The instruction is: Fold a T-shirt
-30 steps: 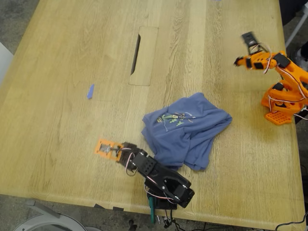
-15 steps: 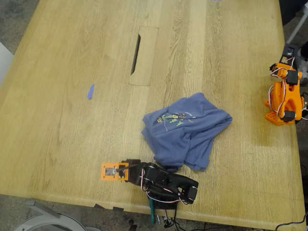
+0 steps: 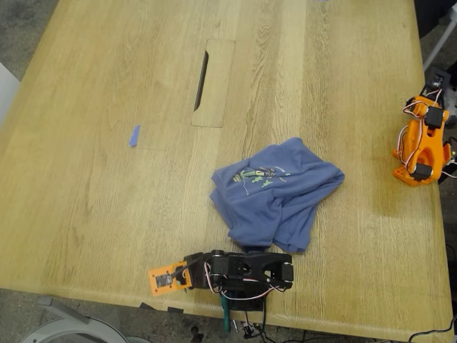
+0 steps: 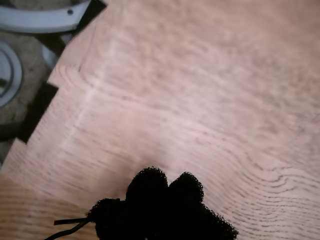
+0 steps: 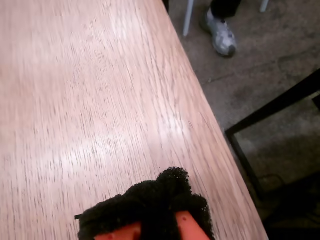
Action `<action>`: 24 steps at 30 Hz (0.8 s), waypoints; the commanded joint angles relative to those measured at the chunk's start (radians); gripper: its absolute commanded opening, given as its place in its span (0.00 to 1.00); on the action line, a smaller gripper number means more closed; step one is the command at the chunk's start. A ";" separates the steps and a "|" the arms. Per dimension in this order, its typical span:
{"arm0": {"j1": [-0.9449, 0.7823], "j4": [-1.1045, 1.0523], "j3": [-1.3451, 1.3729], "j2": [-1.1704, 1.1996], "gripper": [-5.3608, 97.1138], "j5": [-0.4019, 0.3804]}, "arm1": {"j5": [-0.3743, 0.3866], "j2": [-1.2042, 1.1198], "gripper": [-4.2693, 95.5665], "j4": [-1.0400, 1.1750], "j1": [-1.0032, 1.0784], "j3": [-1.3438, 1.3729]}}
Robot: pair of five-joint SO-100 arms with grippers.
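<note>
1. Here we see the T-shirt [image 3: 275, 193], slate-blue, lying crumpled in a loose heap on the wooden table [image 3: 107, 86], near the table's near edge in the exterior view; its small green-and-yellow chest print faces up.
2. Our first gripper [image 3: 166, 279] belongs to the black arm [image 3: 243, 271], which lies low along the table's near edge in the exterior view, just below the T-shirt and apart from it. In the first wrist view its dark foam-covered fingertips [image 4: 162, 192] sit close together over bare wood by the table's edge, with nothing between them; we cannot tell whether they fully meet.
3. Our second gripper [image 5: 160, 200] rides on the orange arm [image 3: 423, 143], folded up at the exterior view's right edge, well apart from the T-shirt. Its foam pads appear pressed together over bare wood, holding nothing.
4. A small blue scrap [image 3: 133, 136] lies towards the exterior view's left; a slotted cable hatch [image 3: 213, 82] sits further back.
5. A person's shoe [image 5: 220, 32] shows on the floor beyond the table.
</note>
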 commanded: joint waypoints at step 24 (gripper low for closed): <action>0.032 0.103 -0.014 0.106 0.05 0.101 | -0.179 0.009 0.04 0.319 0.169 0.067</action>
